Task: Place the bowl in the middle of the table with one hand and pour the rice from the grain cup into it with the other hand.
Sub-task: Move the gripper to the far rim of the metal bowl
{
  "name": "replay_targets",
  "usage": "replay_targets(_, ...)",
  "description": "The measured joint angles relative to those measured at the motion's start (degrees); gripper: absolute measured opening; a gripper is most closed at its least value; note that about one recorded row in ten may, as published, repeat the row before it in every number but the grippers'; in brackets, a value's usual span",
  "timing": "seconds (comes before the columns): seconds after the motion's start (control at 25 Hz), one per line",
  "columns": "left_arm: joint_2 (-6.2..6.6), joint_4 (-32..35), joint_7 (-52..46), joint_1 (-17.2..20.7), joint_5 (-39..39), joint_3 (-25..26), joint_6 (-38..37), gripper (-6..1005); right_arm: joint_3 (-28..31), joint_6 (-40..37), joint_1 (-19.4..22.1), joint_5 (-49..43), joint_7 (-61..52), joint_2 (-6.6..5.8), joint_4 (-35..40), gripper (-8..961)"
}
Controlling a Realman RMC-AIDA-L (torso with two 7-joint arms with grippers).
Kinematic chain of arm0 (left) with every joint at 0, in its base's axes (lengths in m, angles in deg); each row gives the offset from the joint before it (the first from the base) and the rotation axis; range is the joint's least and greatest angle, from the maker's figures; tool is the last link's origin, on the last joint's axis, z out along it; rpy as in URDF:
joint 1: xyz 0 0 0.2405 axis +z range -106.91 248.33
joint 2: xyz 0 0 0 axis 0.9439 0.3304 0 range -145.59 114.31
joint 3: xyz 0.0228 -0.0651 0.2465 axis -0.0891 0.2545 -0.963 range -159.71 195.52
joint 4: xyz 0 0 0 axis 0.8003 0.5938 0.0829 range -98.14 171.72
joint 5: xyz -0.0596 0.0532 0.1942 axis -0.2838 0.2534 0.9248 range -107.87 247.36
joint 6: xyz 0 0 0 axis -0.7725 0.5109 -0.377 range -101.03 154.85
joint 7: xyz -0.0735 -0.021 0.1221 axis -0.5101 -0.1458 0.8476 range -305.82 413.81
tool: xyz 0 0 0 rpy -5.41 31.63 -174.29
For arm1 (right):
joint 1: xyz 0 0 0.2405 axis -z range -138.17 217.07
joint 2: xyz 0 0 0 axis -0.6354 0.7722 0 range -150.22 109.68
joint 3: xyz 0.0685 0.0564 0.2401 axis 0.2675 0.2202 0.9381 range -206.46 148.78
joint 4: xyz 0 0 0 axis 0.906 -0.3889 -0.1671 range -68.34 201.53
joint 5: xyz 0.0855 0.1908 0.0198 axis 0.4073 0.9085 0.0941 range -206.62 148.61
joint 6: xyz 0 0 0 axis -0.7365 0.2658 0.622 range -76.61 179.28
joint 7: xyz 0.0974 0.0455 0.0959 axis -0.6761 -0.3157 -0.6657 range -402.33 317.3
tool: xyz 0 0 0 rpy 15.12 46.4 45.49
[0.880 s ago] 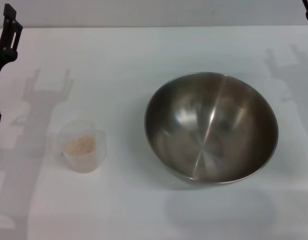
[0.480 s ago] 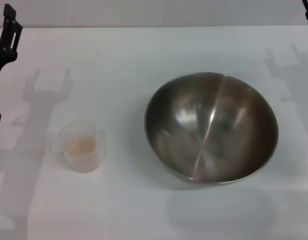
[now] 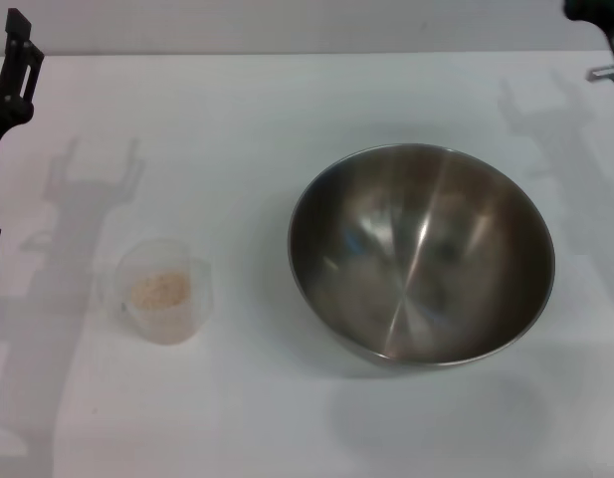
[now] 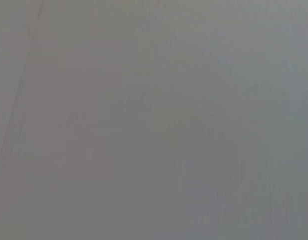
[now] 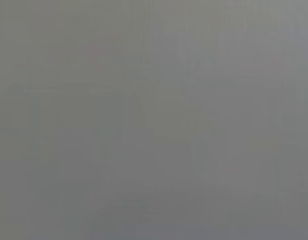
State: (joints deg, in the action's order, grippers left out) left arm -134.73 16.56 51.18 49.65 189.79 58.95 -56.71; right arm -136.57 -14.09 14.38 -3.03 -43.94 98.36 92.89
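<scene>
The large steel bowl (image 3: 422, 253) stands upright and empty on the white table (image 3: 237, 129), right of centre in the head view. The frosted grain cup (image 3: 159, 291) stands at the left with a small heap of pale rice (image 3: 158, 290) in its bottom. My left gripper (image 3: 10, 75) is at the far left edge, above and behind the cup, only partly in view. My right gripper (image 3: 597, 30) shows as a dark part at the top right corner, behind the bowl. Both wrist views show only plain grey.
The table's far edge (image 3: 307, 52) meets a grey wall. Arm shadows fall on the table at the left and at the far right. Bare tabletop lies between cup and bowl and in front of both.
My right arm has come further into view at the top right corner, moving leftwards, and its shadow has shifted left. The bowl, cup and left arm have not moved.
</scene>
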Motion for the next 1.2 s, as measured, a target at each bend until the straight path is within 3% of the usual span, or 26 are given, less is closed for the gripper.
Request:
replay_targets(0.2,0.06,0.02,0.00,0.25,0.04,0.04,-0.03,781,1.51,18.20,4.06,-4.34,-0.73,0.03,16.27,719)
replay_targets(0.24,0.07,0.09,0.00,0.31,0.05,0.05,-0.04,781,2.57,28.46,6.44,-7.62,-2.00,0.19,25.28,718)
replay_targets(0.28,0.07,0.09,0.00,0.31,0.05,0.05,-0.04,781,2.57,28.46,6.44,-7.62,-2.00,0.19,25.28,718)
replay_targets(0.48,0.10,0.23,0.00,0.39,0.00,0.07,-0.05,782,3.33,58.55,10.39,-10.98,-3.55,0.28,47.55,714)
replay_targets(0.52,0.15,0.26,0.00,0.40,-0.01,0.08,-0.05,782,3.96,72.85,10.72,-11.08,-1.41,0.28,55.79,713)
replay_targets(0.56,0.15,0.26,0.00,0.40,-0.01,0.08,-0.05,782,3.96,72.85,10.72,-11.08,-1.41,0.28,55.79,712)
replay_targets(0.6,0.16,0.26,0.00,0.40,0.00,0.08,-0.05,782,4.28,78.84,10.50,-11.01,-0.22,0.28,59.15,711)
replay_targets(0.64,0.17,0.27,0.00,0.40,0.01,0.09,-0.06,782,5.24,92.57,9.13,-10.57,1.99,0.18,65.89,710)
replay_targets(0.68,0.18,0.27,0.00,0.41,0.01,0.09,-0.05,782,5.24,92.57,9.13,-10.57,1.99,0.18,65.89,710)
replay_targets(0.72,0.18,0.31,0.00,0.41,0.01,0.09,-0.04,781,6.76,105.17,7.11,-9.83,3.92,0.11,70.48,709)
replay_targets(0.76,0.18,0.31,0.00,0.41,0.01,0.09,-0.04,781,6.76,105.17,7.11,-9.83,3.92,0.11,70.48,708)
replay_targets(0.96,0.18,0.38,0.00,0.40,0.03,0.09,-0.09,782,13.53,132.71,0.53,-5.02,10.29,0.15,77.77,704)
replay_targets(1.12,0.18,0.38,0.00,0.40,0.02,0.09,-0.20,782,20.40,150.14,-5.84,-4.54,16.65,0.14,77.51,701)
replay_targets(1.2,0.17,0.40,0.00,0.45,0.03,0.09,-0.22,782,21.84,152.58,-6.80,-4.49,18.36,0.19,76.67,699)
